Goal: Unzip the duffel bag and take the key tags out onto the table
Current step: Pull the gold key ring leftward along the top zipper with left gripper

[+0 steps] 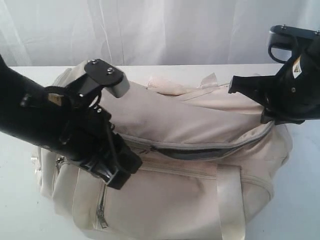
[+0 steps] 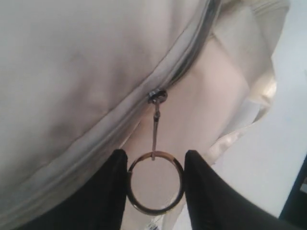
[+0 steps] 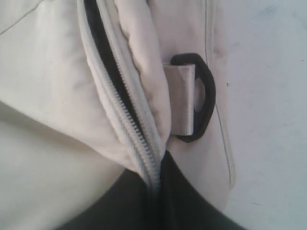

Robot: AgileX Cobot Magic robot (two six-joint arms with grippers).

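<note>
Duffel bag: the large cream-white fabric duffel bag sits on the plain white table, which shows behind it and to its left and right.
Left gripper: the black left gripper is at the bag's front left. Its fingers stand narrowly apart, one touching each side of the round metal pull ring.
Pull ring: it hangs by a thin link from the slider.
Right gripper: the black right gripper is at the bag's right end, fingers pressed together on the fabric where the zipper ends, beside a black strap ring.
Main zipper: the grey main zipper gapes in a dark slit.
Inside the bag: too dark to tell.
Room: a white curtain hangs behind the bag.
</note>
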